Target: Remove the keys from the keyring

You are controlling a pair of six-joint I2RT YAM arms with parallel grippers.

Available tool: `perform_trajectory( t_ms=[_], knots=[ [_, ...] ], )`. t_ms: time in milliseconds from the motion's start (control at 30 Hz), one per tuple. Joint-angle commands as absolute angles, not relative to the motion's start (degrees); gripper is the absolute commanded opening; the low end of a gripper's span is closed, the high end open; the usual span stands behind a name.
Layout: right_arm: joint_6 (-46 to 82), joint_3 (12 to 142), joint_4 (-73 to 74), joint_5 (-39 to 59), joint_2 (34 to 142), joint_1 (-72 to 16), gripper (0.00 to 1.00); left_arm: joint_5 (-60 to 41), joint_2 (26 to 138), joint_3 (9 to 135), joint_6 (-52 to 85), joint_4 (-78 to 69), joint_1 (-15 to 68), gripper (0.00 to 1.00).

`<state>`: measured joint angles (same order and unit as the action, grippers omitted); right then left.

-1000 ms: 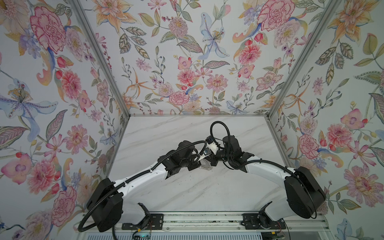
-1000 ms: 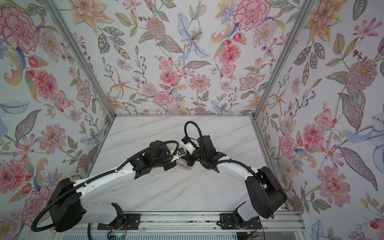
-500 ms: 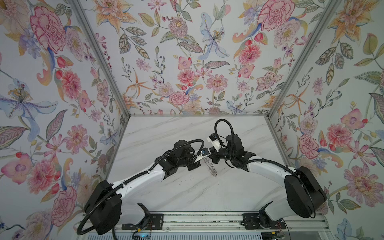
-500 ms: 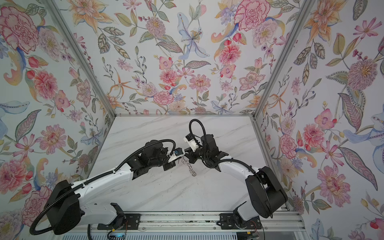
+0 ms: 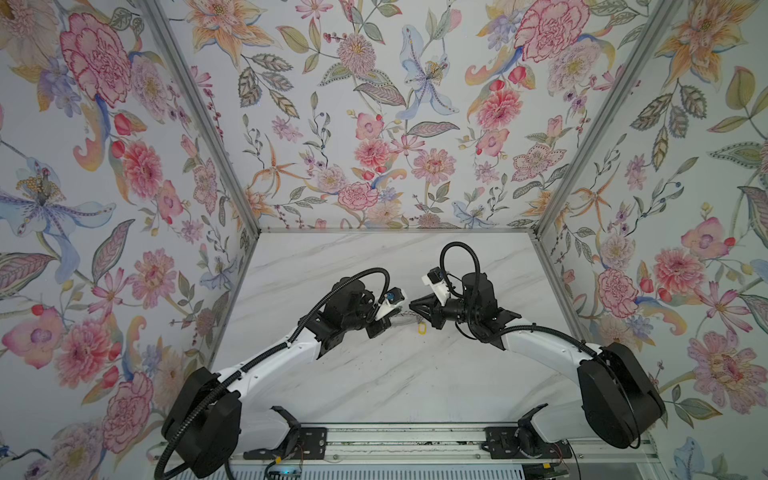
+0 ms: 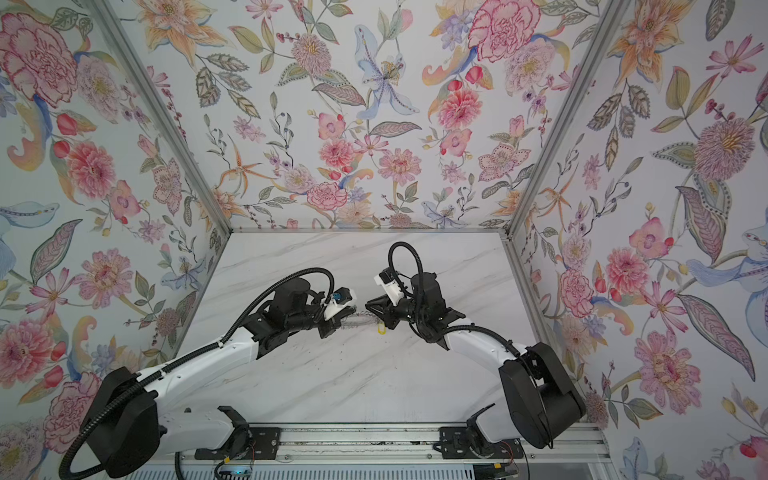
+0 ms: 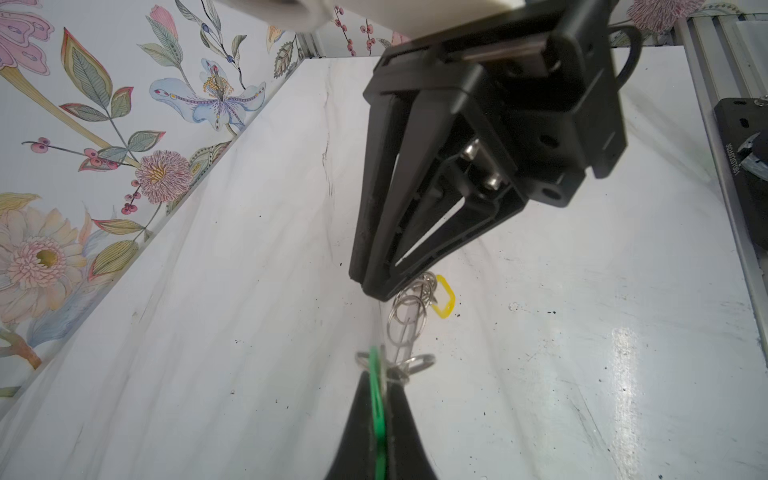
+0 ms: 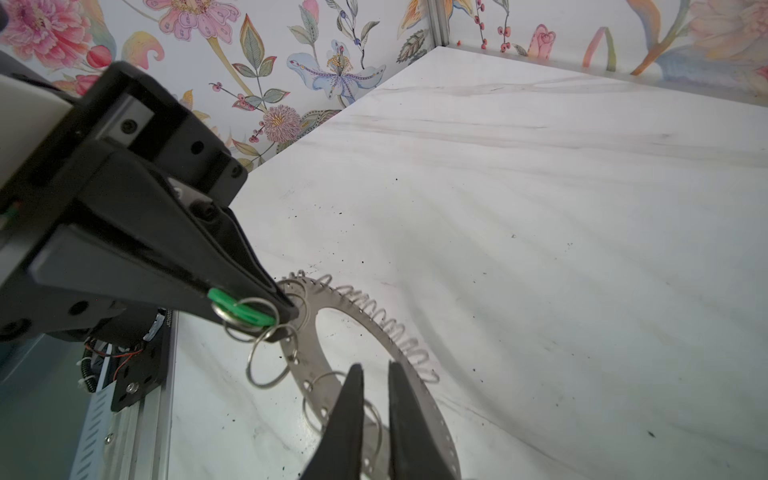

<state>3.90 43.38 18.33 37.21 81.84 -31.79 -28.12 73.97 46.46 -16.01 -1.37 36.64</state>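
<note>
Right tool [image 8: 375, 370] newly ajar astride keyring [image 8: 341, 304]

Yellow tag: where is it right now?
In both top views the yellow tag is mid-table, beside the right gripper's tips, at the keyring's end opposite the left gripper, which clamps the green tag.

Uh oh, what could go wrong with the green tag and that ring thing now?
1. The left gripper pinches only the green tag; a tug might make it slip out.
2. The right gripper is open right at the keyring; closing there could pinch it instead of the yellow tag.
</note>
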Motion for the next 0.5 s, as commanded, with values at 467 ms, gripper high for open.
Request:
perform_trajectory(
  t_ms=[467],
  knots=[
    [-0.7,38.9,18.0,31.1,72.6,-35.8,0.25,-30.5,73.7,47.5,-15.4,-2.4,36.2,0.0]
  ],
)
